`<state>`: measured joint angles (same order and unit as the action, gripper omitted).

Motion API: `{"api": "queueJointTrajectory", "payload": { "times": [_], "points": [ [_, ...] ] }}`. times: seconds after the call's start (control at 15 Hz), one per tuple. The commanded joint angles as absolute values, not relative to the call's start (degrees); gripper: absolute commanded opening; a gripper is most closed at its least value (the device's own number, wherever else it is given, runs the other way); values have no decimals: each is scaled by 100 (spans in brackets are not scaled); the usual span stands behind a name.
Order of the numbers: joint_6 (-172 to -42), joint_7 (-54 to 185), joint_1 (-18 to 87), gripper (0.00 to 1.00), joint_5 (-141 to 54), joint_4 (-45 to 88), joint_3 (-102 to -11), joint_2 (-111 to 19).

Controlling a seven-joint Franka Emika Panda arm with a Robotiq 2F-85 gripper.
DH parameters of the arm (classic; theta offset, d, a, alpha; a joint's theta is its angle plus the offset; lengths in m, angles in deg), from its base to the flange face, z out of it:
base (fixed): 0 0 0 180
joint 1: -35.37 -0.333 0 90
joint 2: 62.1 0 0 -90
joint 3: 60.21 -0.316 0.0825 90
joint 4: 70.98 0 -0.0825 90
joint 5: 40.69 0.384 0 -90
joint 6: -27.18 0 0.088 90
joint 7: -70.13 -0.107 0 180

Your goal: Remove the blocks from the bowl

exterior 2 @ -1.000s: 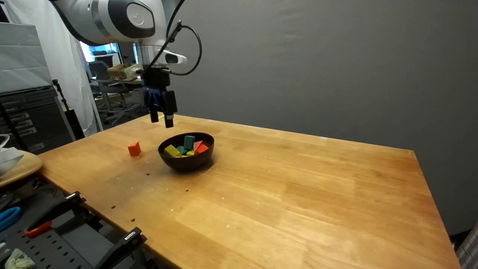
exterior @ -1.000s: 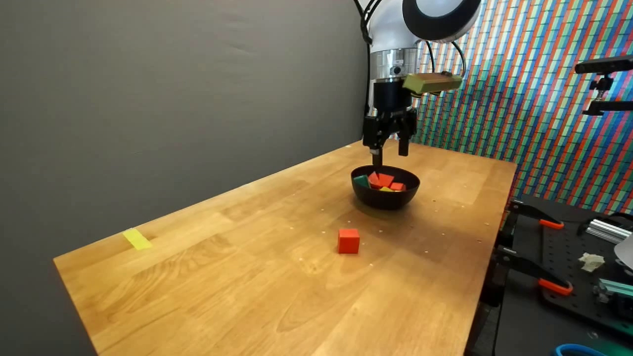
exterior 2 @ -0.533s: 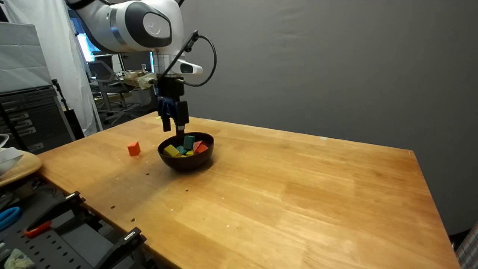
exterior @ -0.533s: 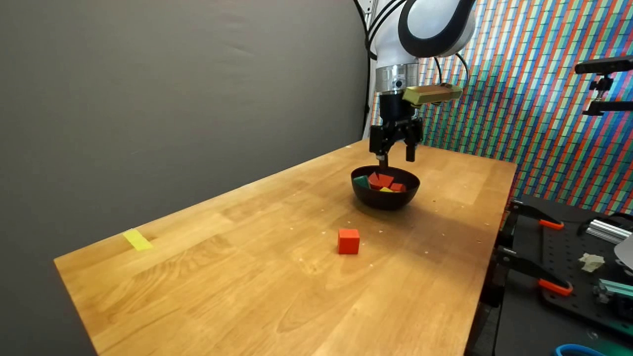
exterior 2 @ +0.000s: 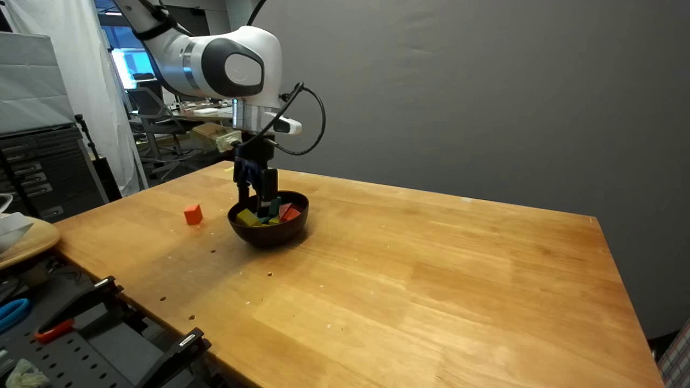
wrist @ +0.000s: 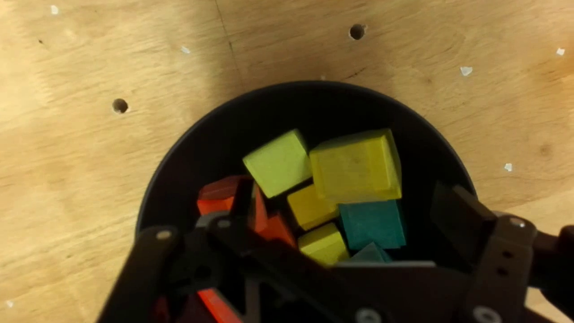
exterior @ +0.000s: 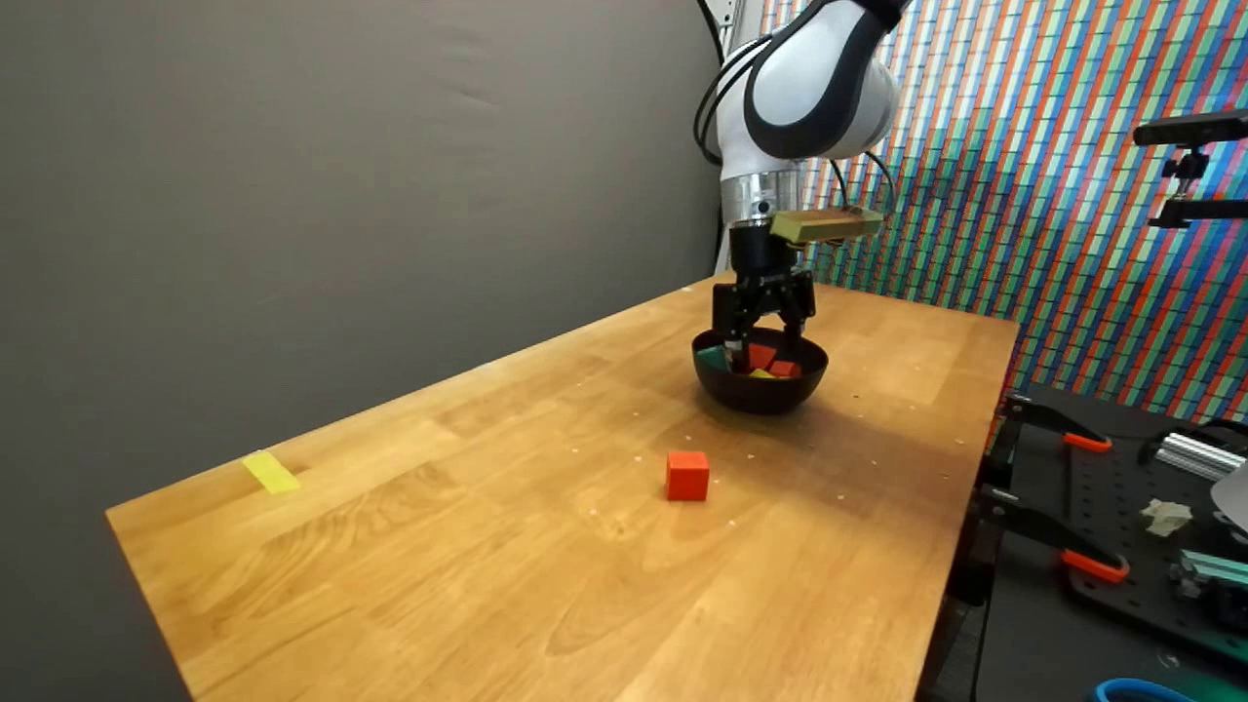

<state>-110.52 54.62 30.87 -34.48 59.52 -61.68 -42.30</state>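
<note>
The black bowl (exterior: 765, 395) stands on the table and also shows in an exterior view (exterior 2: 269, 237) and the wrist view (wrist: 332, 105). It holds several blocks: yellow (wrist: 354, 170), light yellow (wrist: 278, 163), green (wrist: 371, 224) and red (wrist: 215, 205). My gripper (wrist: 350, 207) is open and points down, its fingers inside the bowl. One finger is among the red blocks; the other is near the opposite wall. Yellow and green blocks lie between them. The gripper's body hides the bowl's near part in the wrist view. A red block (exterior: 687, 478) lies on the table outside the bowl.
The loose red block also shows in an exterior view (exterior 2: 193, 214). A yellow tape strip (exterior: 271, 471) is stuck near the table's far corner. Black clamps with orange tips (exterior: 1087, 561) sit beside the table edge. A round wooden board (exterior 2: 32, 242) stands beside the table.
My gripper has moved down from above the bowl until its fingers are inside it, staying open. The bowl and the loose red block have not moved.
</note>
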Motion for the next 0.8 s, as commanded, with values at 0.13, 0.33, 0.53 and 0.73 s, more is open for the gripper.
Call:
{"api": "queueJointTrajectory", "payload": {
  "times": [0.13, 0.33, 0.53, 0.73],
  "points": [
    [-10948, 5948, 3270, 81, -2993, 5524, -6280, -3730],
    [-10910, 6080, 3369, 61, -2760, 5484, -6316, -3582],
    [-10917, 6113, 3435, 37, -2614, 5505, -6301, -3577],
    [-10882, 6165, 3492, 19, -2496, 5569, -6315, -3693]
  ]
}}
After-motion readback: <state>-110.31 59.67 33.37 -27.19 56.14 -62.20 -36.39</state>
